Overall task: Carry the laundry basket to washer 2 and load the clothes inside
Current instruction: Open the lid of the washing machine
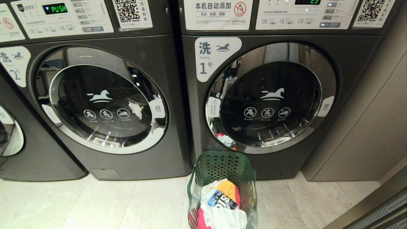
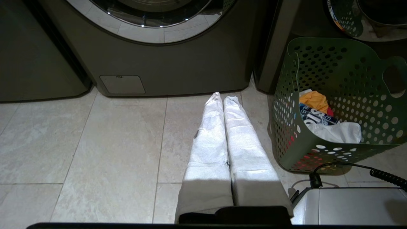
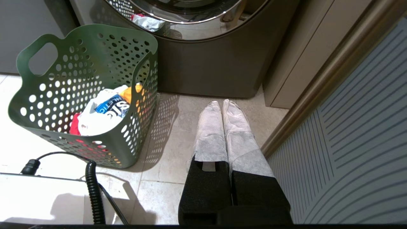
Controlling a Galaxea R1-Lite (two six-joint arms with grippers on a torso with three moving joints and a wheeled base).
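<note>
Laundry basket (image 1: 222, 178), green and perforated, stands on the tiled floor (image 1: 95, 203) directly in front of the washer labelled "1" (image 1: 286, 159), its far wall close to that machine's base. Clothes (image 1: 222, 203) lie inside: a white garment with blue-black lettering on top, a yellow-orange one behind it, pink-red showing low at the near end. Washer 2 (image 1: 171, 95) stands to the left of washer 1, door shut, display reading "PUSH"; a white scrap of fabric is visible behind its glass. Part of a third round door shows at the far left edge.

Neither arm appears in the head view. Left gripper (image 2: 222, 97) hangs low over the floor, white-wrapped fingers pressed together, clenched on nothing, tips pointing at the base of washer 2; the basket sits just beside it. Right gripper (image 3: 221, 103) likewise clenched and empty, fingers touching along their length, pointing at the base of washer 1, with the basket on one side and a beige panel (image 3: 299, 51) on the other. A black coiled cable (image 3: 92, 190) runs over the robot's pale base in the right wrist view.
</note>
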